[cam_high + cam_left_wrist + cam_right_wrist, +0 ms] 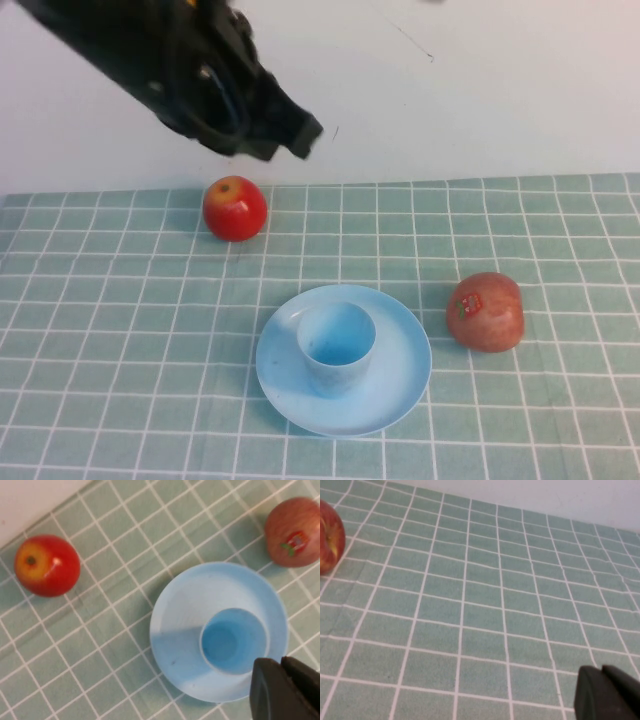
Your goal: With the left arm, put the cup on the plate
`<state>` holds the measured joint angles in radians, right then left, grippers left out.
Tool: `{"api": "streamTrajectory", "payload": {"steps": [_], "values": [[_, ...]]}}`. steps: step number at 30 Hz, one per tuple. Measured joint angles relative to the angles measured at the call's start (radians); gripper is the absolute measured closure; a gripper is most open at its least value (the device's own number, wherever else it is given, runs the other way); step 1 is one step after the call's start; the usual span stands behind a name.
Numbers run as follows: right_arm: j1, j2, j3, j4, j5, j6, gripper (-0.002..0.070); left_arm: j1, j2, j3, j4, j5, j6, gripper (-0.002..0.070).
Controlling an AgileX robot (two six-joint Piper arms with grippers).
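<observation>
Light blue cup upright on the plate, near the worktop front edge, centre. Left gripper raised over the back edge toward the left, holding nothing; jaws look closed. Right gripper low over the worktop cloth, jaws look closed. Red-yellow apple near the back edge; a pomegranate sits right of the plate.

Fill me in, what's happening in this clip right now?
The cup stands upright on the plate, so the placing looks done. The left gripper is raised above the table's far side, holding nothing. The right gripper shows only in its own wrist view, low over bare tablecloth. An apple and a pomegranate sit on the cloth: the apple behind the plate, the pomegranate to its right.
</observation>
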<state>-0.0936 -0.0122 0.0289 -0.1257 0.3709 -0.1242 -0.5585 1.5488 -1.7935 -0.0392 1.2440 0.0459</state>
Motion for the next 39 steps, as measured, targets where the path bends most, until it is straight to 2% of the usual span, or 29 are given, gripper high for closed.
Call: {"api": "streamTrajectory", "payload": {"steps": [10,18,22,28,31,35,39], "values": [[0.0,0.0,0.0,0.0,0.0,0.0,0.0678,0.0,-0.237,-0.001,-0.118,0.025,-0.018,0.0673],[0.0,0.0,0.0,0.0,0.0,0.0,0.0678,0.018,-0.277,0.033,0.013,0.02,-0.069,0.0675],[0.0,0.0,0.0,0.0,0.0,0.0,0.0678,0.12,-0.357,0.205,-0.019,-0.137,-0.078,0.0676],[0.0,0.0,0.0,0.0,0.0,0.0,0.0678,0.336,-0.613,0.653,-0.141,-0.511,-0.081,0.0676],[0.0,0.0,0.0,0.0,0.0,0.0,0.0678,0.419,-0.772,0.883,-0.158,-0.663,-0.08,0.0676],[0.0,0.0,0.0,0.0,0.0,0.0,0.0678,0.49,-1.009,1.176,-0.131,-0.811,-0.08,0.0676],[0.0,0.0,0.0,0.0,0.0,0.0,0.0678,0.528,-1.212,1.397,-0.115,-0.927,-0.08,0.0676]]}}
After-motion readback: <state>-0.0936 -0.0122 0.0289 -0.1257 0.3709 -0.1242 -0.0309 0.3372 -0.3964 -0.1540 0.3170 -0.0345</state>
